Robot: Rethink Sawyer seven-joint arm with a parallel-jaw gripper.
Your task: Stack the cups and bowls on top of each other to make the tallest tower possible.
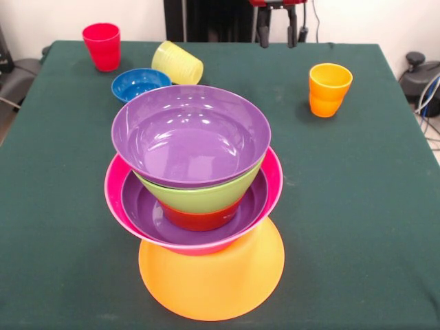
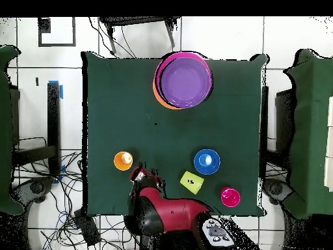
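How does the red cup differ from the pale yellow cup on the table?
The red cup stands upright with its mouth up, while the pale yellow cup lies tipped on its side. The red cup is opaque; the yellow cup looks translucent. The red cup stands apart from the blue bowl, while the yellow cup lies right beside it. Both are small tapered tumblers, off the tower.

Dark green table (image 1: 385,227); the tower (image 1: 196,199) runs orange at its base, then hot pink, purple, red-orange, lime green, purple on top; blue bowl (image 1: 139,84); red cup (image 1: 102,46); pale yellow cup (image 1: 178,63); orange cup (image 1: 328,89); red and black arm (image 2: 166,215).
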